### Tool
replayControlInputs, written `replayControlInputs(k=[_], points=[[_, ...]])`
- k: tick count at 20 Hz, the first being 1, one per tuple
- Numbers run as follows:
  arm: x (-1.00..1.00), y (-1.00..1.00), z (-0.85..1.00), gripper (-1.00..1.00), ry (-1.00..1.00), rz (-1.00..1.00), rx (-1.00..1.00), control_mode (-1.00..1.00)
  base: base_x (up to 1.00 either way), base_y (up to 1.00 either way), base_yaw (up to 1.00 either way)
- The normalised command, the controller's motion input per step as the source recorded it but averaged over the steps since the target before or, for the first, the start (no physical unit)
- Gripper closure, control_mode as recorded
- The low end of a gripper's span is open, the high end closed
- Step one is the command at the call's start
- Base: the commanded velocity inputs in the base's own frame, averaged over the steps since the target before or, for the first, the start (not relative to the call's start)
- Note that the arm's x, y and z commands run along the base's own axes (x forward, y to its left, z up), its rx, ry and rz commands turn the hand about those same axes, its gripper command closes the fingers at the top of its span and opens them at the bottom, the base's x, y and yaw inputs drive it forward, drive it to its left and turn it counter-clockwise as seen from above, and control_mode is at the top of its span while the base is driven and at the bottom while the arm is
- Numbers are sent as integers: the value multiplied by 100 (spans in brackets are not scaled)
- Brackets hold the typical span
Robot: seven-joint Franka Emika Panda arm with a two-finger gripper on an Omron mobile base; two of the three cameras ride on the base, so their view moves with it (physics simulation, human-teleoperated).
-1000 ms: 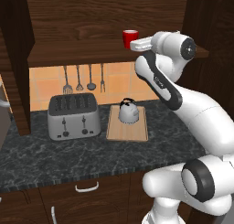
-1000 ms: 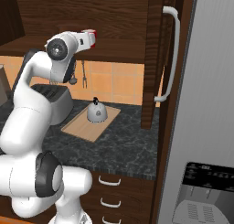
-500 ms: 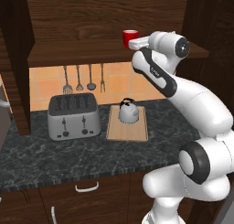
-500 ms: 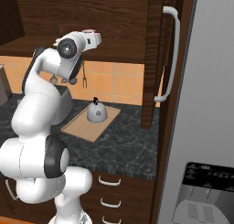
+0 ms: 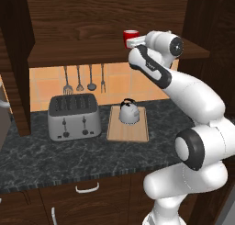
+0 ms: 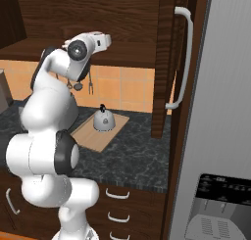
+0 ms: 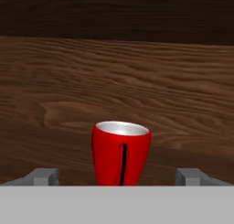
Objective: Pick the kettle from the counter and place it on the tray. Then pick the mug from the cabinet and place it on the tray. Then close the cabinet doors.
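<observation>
Gripper (image 7: 121,176) spread wide, nothing held; fingertips (image 7: 45,176) flank the mug (image 7: 121,153), w/ gaps both sides. Mug (image 5: 130,37) upright on cabinet (image 5: 92,17) shelf, dark wood back wall behind. Below: black marbled counter (image 5: 69,160), orange tile backsplash w/ hanging utensils (image 5: 84,79). Kettle (image 5: 128,111) sits on tray (image 5: 128,125), just right of toaster (image 5: 74,117). Door (image 6: 169,62) at right swung open, fridge (image 6: 220,136) beside it.

Base views flank arm from behind, sharing counter (image 5: 92,160) and tray (image 6: 98,134); hand view faces shelf close.
</observation>
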Motion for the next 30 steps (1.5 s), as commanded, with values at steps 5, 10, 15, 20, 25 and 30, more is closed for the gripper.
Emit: replayControlInputs(k=[5,10,15,20,25,30], points=[[34,0,-2,-100,0,0,0,-100,0,0,0],[24,0,-7,-100,1,0,0,-100,0,0,0],[23,1,-8,-100,3,0,0,-100,0,0,0],[11,1,0,100,2,0,0,-100,0,0,0],[0,0,0,100,0,0,0,-100,0,0,0],[0,0,-1,100,0,0,0,-100,0,0,0]])
